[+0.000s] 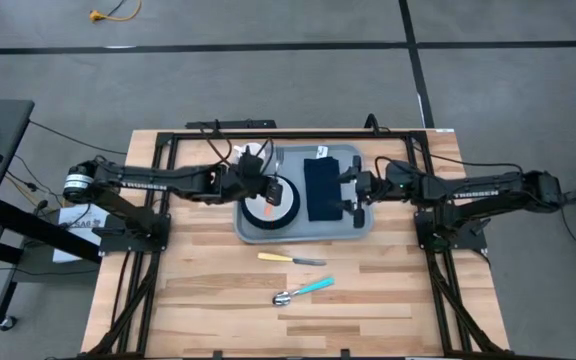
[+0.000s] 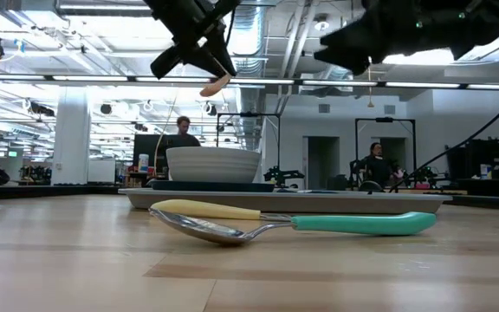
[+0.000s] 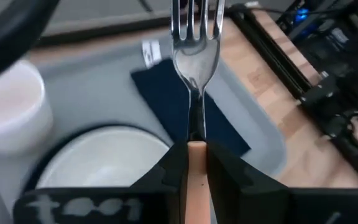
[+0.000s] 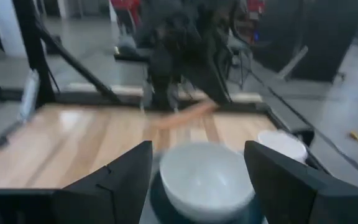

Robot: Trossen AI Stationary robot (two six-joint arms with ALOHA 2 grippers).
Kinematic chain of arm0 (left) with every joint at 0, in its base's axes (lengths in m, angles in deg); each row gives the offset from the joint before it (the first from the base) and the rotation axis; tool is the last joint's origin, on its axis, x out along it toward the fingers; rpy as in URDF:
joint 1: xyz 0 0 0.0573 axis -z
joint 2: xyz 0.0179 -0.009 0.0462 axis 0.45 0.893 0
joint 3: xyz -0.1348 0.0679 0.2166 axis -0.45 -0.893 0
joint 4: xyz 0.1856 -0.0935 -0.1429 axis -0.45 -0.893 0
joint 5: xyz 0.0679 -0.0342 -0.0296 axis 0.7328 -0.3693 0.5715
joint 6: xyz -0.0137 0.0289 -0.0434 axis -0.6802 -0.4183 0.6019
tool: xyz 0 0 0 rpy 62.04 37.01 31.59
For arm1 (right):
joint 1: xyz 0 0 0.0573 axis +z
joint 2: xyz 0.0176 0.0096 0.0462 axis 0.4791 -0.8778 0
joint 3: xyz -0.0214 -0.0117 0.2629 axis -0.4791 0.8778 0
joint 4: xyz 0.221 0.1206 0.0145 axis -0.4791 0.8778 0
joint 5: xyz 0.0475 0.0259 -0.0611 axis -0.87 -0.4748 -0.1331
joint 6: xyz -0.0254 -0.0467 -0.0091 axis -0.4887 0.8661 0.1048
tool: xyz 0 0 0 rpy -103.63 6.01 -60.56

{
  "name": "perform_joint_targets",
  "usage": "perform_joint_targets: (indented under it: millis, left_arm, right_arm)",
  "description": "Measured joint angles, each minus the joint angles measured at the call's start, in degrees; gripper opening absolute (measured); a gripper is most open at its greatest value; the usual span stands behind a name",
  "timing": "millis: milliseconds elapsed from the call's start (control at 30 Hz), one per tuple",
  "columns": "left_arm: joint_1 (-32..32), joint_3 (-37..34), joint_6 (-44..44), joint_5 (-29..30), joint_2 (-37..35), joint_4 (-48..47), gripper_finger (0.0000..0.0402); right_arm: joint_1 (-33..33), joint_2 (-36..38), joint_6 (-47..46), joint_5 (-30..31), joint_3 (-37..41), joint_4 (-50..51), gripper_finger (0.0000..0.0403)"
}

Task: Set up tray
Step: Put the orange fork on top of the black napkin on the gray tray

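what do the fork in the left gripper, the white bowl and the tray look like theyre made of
Fork: shiny metal head, likely steel, since it mirrors light; the peach handle looks like matte plastic. It is clamped in the left gripper.
White bowl: smooth and glossy, probably ceramic, possibly melamine.
Tray: grey-blue, matte with a moulded rim, most likely plastic.

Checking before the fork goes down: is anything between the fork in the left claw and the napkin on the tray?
Nothing visible. The left claw holds the fork in the air over the tray, tines pointing toward the tray's back edge. The white bowl and the cup sit off to the side.
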Motion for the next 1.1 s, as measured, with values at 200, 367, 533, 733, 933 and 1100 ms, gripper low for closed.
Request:
perform_joint_targets:
  millis: [200,367,533,733,933,1100]
  left_arm:
    - [2.14,0.00,-11.72,4.68,0.00,4.93,0.0028]
    - [4.50,0.00,-17.69,4.71,-0.02,9.04,0.0028]
    - [6.91,0.00,-20.18,4.80,-0.02,11.42,0.0028]
    - [8.11,0.00,-25.80,7.72,-0.02,13.95,0.0029]
    - [8.11,0.00,-30.73,0.44,-0.02,20.90,0.0029]
    - [8.13,0.00,-34.05,-6.91,-0.02,27.23,0.0029]
  right_arm:
    - [3.11,-0.76,-1.56,-0.03,-0.02,-5.84,0.0249]
    - [4.71,-0.76,-1.56,-0.13,-0.02,-7.31,0.0249]
    - [4.86,-0.76,-4.53,-0.11,-0.02,-8.71,0.0249]
    - [4.85,-0.76,-6.23,-0.09,-0.39,-10.08,0.0249]
    - [5.99,-0.76,-6.68,-0.09,-1.95,-7.08,0.0249]
    - [10.14,-0.76,-8.20,0.05,-1.97,-4.92,0.0249]
